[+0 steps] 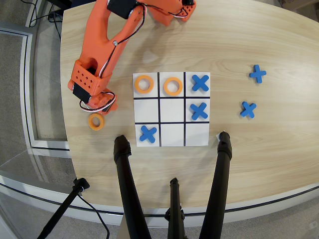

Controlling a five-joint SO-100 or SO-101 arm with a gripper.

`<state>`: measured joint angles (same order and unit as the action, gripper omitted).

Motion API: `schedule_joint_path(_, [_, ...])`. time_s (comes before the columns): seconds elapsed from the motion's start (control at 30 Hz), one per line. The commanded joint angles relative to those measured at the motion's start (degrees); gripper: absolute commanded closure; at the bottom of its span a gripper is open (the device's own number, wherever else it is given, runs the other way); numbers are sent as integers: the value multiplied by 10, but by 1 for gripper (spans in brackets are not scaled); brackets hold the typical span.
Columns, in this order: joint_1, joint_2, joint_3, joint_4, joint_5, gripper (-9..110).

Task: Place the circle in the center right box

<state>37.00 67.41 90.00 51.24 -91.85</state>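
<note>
One loose orange circle (96,121) lies flat on the wooden table, left of the white 3x3 grid. My orange gripper (101,106) hangs just above and slightly right of it in the overhead view; its fingers are hidden under the wrist and wires, so their spread does not show. The circle looks free of the gripper. The center right box (146,110) is the middle-row cell at picture-left, white and bare. Two more orange rings (144,84) (173,86) sit in the top row.
Blue crosses fill three grid cells (200,82) (199,110) (148,133). Two loose crosses (257,73) (247,109) lie at the right. Black tripod legs (127,184) (219,174) rise along the near edge. The table edge (67,124) runs close to the loose circle.
</note>
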Motion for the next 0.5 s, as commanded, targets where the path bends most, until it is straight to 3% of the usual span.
schedule_joint_path(0.0, [3, -4, 6, -4, -3, 87])
schedule_joint_path(0.47, [5, -11, 22, -16, 3, 88])
